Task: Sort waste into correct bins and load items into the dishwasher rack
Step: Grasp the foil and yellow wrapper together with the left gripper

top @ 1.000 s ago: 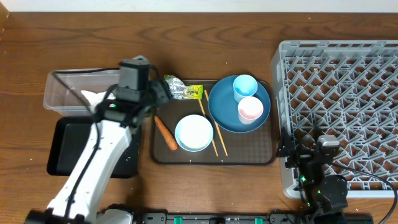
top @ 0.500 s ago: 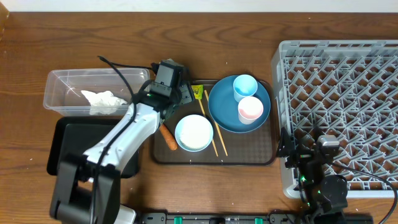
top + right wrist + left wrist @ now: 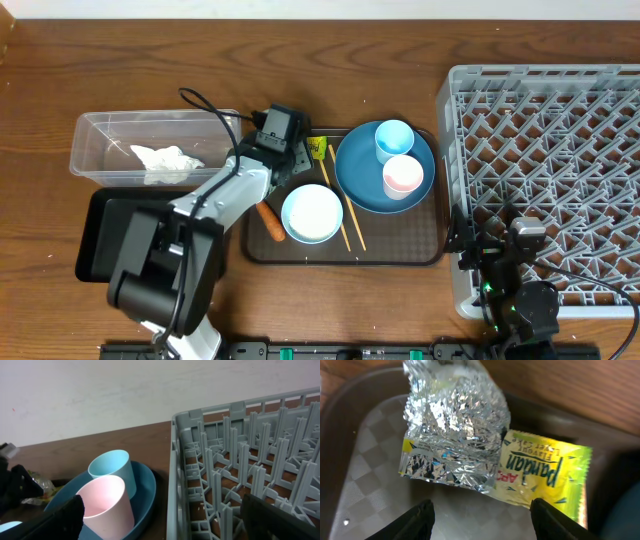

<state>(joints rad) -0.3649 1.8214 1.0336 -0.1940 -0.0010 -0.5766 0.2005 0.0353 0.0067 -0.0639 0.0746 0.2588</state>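
As your left arm swings away from the clear tub (image 3: 90, 132) on the left and settles over the far-left corner of the brown serving tray (image 3: 400, 238), the left fingers (image 3: 417, 519) stand apart on either side of the snack wrapper (image 3: 490, 455), low over it and not yet touching. A second ago that arm hung over the tub. The crumpled tissue (image 3: 165, 160) it partly covered now lies in plain sight inside the tub, so that piece of waste reads as sorted. The wrapper lies flat on the serving tray, yellow-green end toward the blue plate (image 3: 360, 175) and just beside it. It looks like your next pick: lower, then close. The carrot (image 3: 268, 220) waits untouched on the left side of the serving tray beside the white bowl (image 3: 312, 213). On the right nothing has moved: the right fingers (image 3: 65, 517) stay spread wide and empty at the near-left corner of the dishwasher rack (image 3: 560, 150), both cups still stand on the plate, and the chopsticks (image 3: 352, 225) still lie beside the bowl.
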